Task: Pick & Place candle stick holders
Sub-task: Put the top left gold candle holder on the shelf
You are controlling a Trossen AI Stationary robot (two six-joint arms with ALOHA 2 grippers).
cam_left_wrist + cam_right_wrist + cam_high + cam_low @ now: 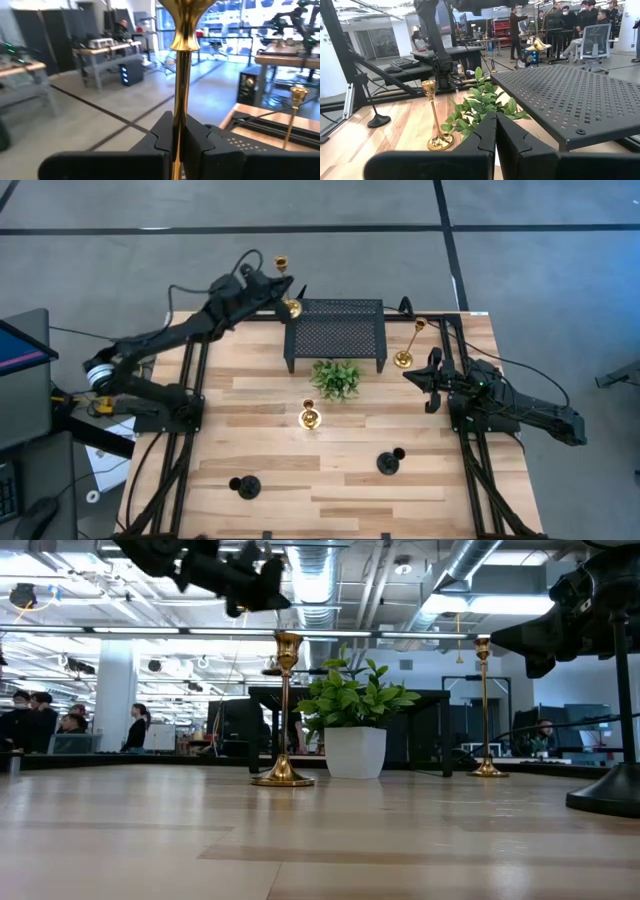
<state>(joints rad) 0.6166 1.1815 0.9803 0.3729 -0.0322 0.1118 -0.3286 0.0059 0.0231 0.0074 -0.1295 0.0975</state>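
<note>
The left gripper is clenching the thin stem of a tall gold holder, holding it in the air over the far left corner of the mesh stand, with the holder's round base hanging just above that corner. In the left wrist view the gold stem is passing straight between the two dark fingers, which are pressing on it from both sides.

The right gripper is waiting above the right side of the table, its jaws closed together on nothing. A second tall gold holder is standing just right of the stand, near that gripper. A shorter gold holder is standing near the table's middle, just in front of the green plant. Two black holders are sitting toward the near edge, one on the left and one on the right, well apart. People are sitting and standing in the room behind.
</note>
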